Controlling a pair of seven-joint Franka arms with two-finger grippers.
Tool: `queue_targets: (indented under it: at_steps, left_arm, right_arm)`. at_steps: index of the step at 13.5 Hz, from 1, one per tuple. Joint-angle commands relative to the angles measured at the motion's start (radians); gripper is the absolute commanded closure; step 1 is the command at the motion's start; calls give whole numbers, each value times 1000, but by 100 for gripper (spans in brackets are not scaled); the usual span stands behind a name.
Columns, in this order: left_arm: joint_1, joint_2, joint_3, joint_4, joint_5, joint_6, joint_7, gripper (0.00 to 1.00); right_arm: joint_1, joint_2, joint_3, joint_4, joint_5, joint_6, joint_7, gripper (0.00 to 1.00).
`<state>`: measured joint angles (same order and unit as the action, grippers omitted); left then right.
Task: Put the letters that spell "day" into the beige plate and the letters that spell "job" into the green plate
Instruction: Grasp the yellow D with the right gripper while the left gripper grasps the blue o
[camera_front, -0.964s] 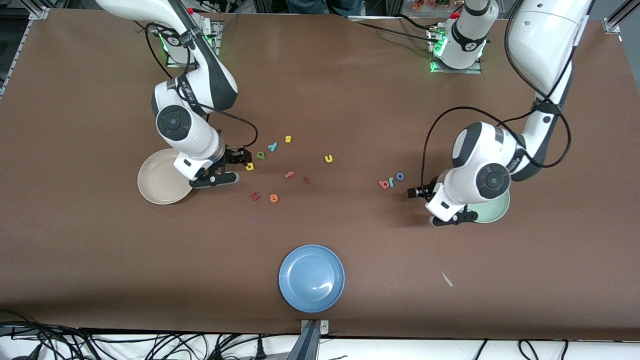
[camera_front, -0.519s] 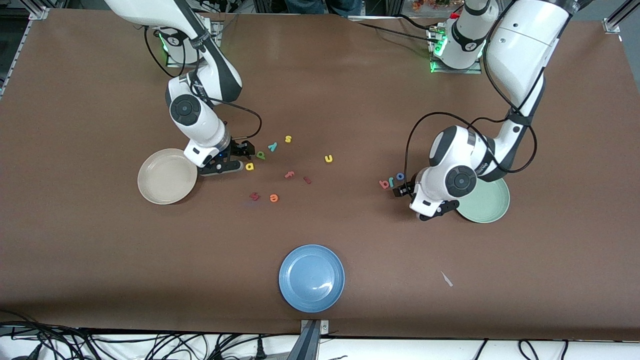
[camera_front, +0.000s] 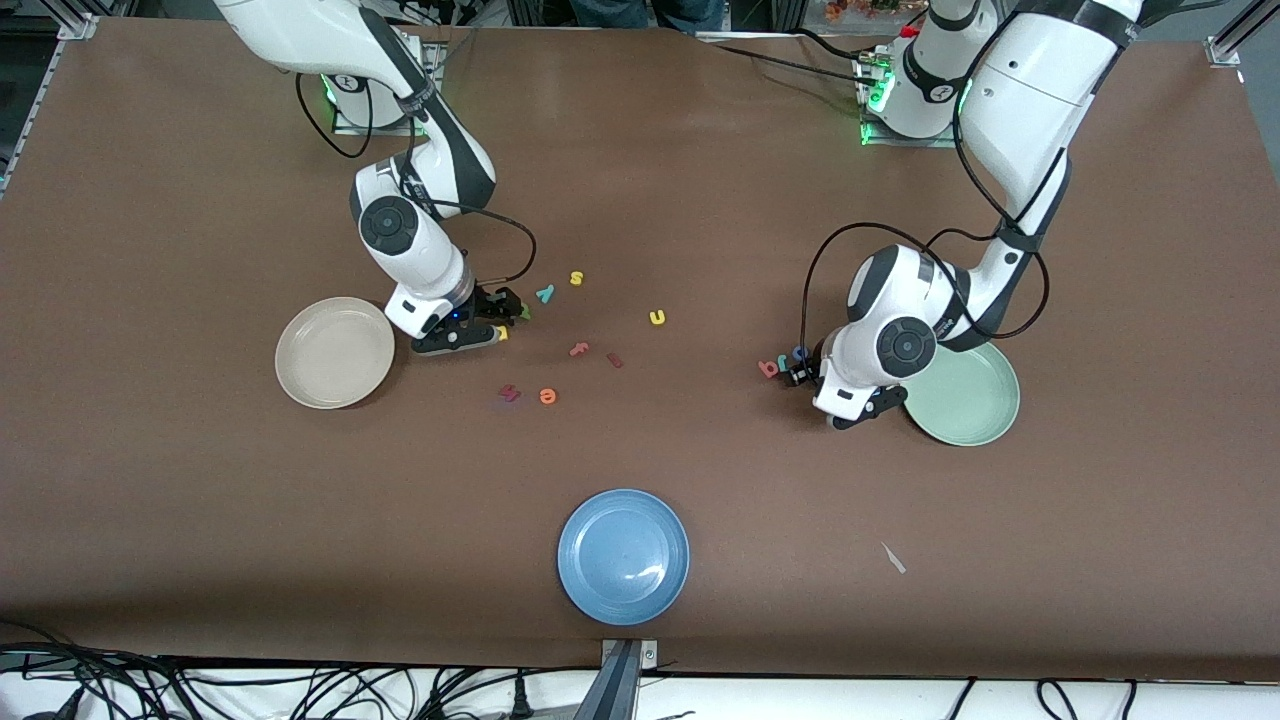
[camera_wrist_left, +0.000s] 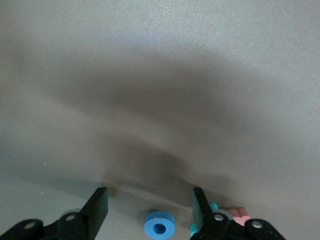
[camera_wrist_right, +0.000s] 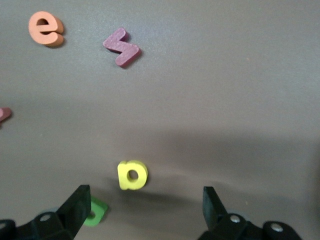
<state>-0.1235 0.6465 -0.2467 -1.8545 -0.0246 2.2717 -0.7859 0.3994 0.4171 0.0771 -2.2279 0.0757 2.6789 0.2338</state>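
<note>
Since a second ago both arms have swung in from over their plates toward the letters, so that the beige plate (camera_front: 335, 352) and the green plate (camera_front: 966, 391) now lie uncovered. The left gripper (camera_front: 798, 371) is low at the j-o-b cluster; in the left wrist view its fingers (camera_wrist_left: 98, 209) stand apart with the blue o (camera_wrist_left: 159, 228) lying flat on the table between them, touched by neither, while the teal j (camera_wrist_left: 213, 206) shows just past the other finger and the red b (camera_wrist_left: 241, 216) beside that. In the front view the red b (camera_front: 768, 368) is the letter of that row farthest from the green plate, which sits just beside the left arm's wrist toward the left arm's end of the table. The right gripper (camera_front: 508, 318) is low over the d-a-y group, fingers (camera_wrist_right: 75, 206) wide apart; the yellow a (camera_wrist_right: 132, 175) lies on the table between them and the green d (camera_wrist_right: 95, 212) shows right at one fingertip. The teal y (camera_front: 545, 293) lies near, farther from the front camera, with a yellow s (camera_front: 576, 278) just beside it. The beige plate is near the right gripper, toward the right arm's end. An orange e (camera_wrist_right: 46, 28) and a dark red letter (camera_wrist_right: 121, 47) lie nearer the front camera, and a blue plate (camera_front: 623, 556) nearer still.
</note>
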Motion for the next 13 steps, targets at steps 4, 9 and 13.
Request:
queue_targets:
  at_steps: [4, 9, 13]
  left_arm:
    - [-10, -24, -9, -34, -31, 2, -71, 25]
    - [-15, -24, -11, -49, -31, -3, -108, 25]
    - [-13, -21, -25, -55, -32, -3, -118, 37]
  right_arm:
    - [2, 32, 4, -4, -57, 54, 15, 4]
    - [6, 42, 6, -3, -57, 65, 15, 12]
    - [9, 45, 6, -4, -59, 68, 13, 24]
